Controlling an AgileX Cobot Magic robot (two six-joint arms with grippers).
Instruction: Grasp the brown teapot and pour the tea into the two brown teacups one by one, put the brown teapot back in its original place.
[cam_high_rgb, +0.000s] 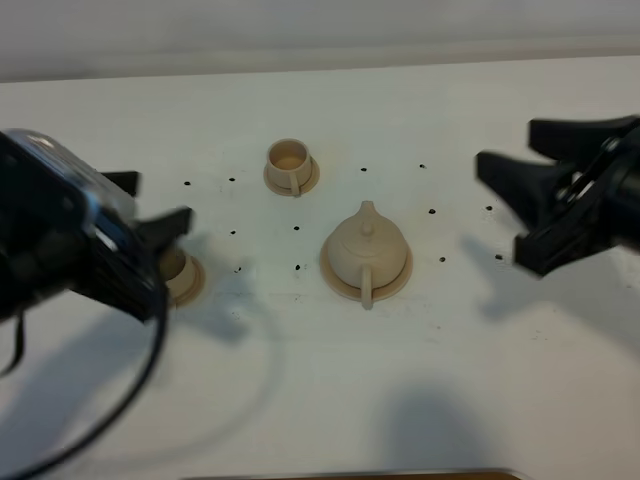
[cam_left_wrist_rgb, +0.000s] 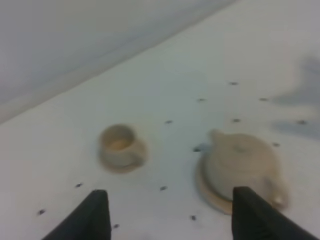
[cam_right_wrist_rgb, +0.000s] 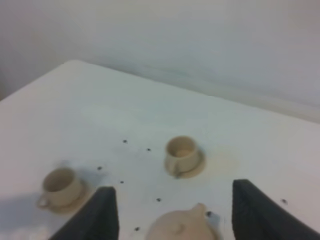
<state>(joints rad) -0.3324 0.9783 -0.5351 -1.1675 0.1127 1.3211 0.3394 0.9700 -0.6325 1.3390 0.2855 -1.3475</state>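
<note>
Beige teapot (cam_high_rgb: 366, 250) sits between the left pincer (cam_left_wrist_rgb: 170, 197) and right pincer (cam_right_wrist_rgb: 173, 191), both spread wide, touching neither.

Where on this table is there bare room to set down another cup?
Bare: the near strip of table in front of the teapot, and the stretch between teapot and right fingers. Crowded: the left side, where the left fingers hang near one cup, the other cup farther back.
</note>
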